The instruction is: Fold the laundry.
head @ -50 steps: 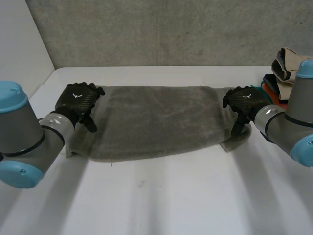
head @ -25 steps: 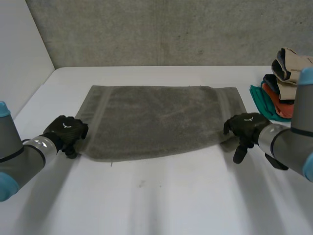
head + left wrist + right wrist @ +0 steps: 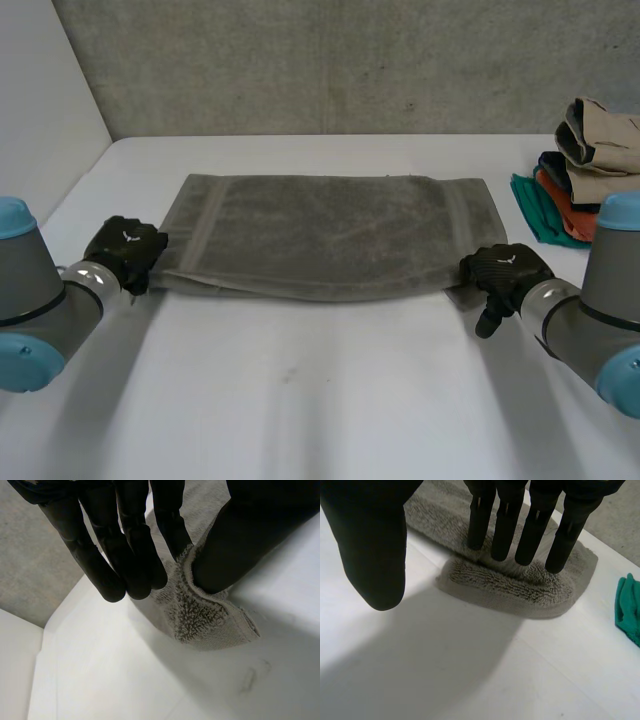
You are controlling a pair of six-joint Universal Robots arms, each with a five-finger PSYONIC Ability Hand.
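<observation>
On the white tabletop [image 3: 320, 400], your grey towel [image 3: 320, 235] is lying spread out, its long near edge facing you. Your left hand [image 3: 125, 252] is sitting at the near left corner, pinching the terry edge between thumb and fingers [image 3: 167, 525], so that the corner is curling up. Your right hand [image 3: 505, 268] is at the near right corner, pressing straight fingertips down on the cloth, with the thumb held apart over bare tabletop. A pile of folded clothes [image 3: 585, 165] is resting beyond that hand.
</observation>
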